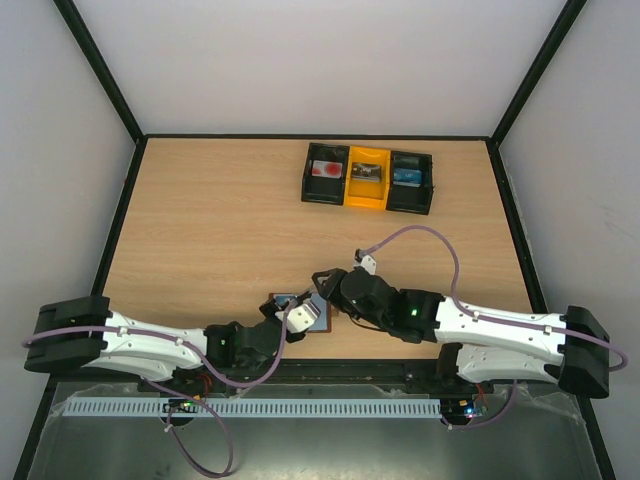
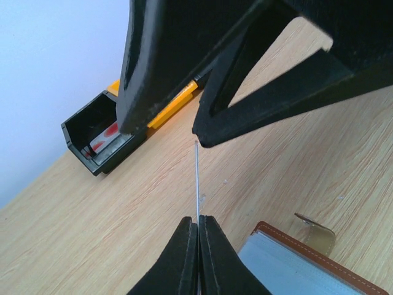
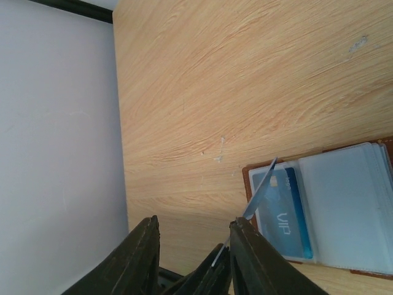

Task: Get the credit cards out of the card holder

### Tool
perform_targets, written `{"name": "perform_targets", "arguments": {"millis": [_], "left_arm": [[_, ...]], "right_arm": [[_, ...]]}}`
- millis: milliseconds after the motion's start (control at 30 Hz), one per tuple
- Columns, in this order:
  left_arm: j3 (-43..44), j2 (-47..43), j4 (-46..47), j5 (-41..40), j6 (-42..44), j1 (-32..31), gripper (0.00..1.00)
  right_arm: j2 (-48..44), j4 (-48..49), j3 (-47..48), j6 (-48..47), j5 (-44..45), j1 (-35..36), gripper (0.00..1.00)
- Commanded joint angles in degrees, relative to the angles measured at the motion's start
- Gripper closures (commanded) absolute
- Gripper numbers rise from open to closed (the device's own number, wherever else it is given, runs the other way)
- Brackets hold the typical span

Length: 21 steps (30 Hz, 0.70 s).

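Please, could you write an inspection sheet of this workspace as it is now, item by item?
Surface: wooden table, a few pale specks.
Job's things: card holder lies open near the arms; blue VIP card sits in a sleeve; held card is outside it, seen edge-on.
Clutter: black-and-yellow tray at the far side; tray cards, one per compartment.
Grippers: left gripper shut on the held card; right gripper open, close to it.
Cables: purple cable loops over the table from the right arm.
Surroundings: white walls, black frame; pale slotted strip and grey surface at the near side.
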Motion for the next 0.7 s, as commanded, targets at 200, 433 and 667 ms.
{"name": "perform_targets", "arguments": {"millis": [200,433,667], "left_arm": [[1.35,0.27,3.20,-2.66,1.89,-1.04,0.97],[0.31,-0.22,5.02,-2.56,3.19,-1.19,0.97],[-0.17,-2.97,3.58,-3.87,-0.51,-0.66,0.90]], "right_arm": [[2.99,-0.66,0.83,0.96,-0.25,-0.08,0.67],[3.74,0.48,0.54,0.77,0.90,-0.28,0.92],[3.85,3.96,-1.17,-3.88,1.94,-0.58,0.98]]}}
